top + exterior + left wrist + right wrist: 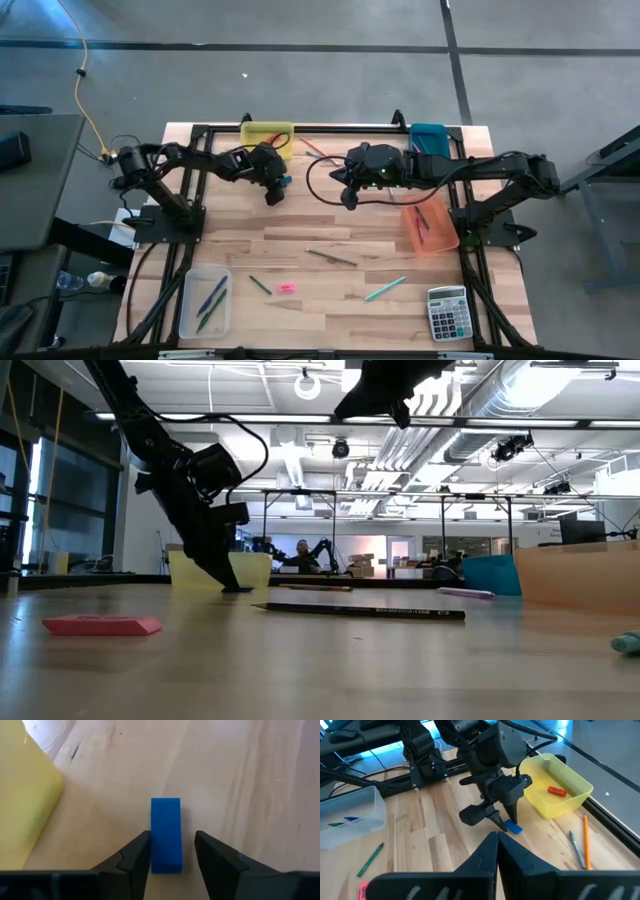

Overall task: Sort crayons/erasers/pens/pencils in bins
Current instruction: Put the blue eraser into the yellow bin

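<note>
A blue eraser [165, 834] lies flat on the wood beside the yellow bin [267, 132], which holds a red eraser [557, 791]. My left gripper [172, 851] is down at the table, open, with one finger on each long side of the blue eraser [285, 181]. My right gripper [496, 841] is shut on nothing and hangs above the table's middle [348, 197]. A pink eraser [286, 288] lies flat near the near edge. The teal bin [430, 135], the orange bin [430, 228] and the clear bin [205, 300] stand at the sides. My left gripper comes slanting down from above, astride the blue eraser. One finger [136, 852] stands right at the eraser's long side [154, 845]; whether it touches, I cannot tell. The other finger [212, 852] stands apart from it by a clear gap. The eraser lies flat on the table.
A dark pencil [332, 257], a green stick [260, 284] and a teal pen [385, 289] lie on the near half. An orange pencil [585, 840] and a grey pen [576, 848] lie by the yellow bin. A calculator [447, 313] sits at the near right corner.
</note>
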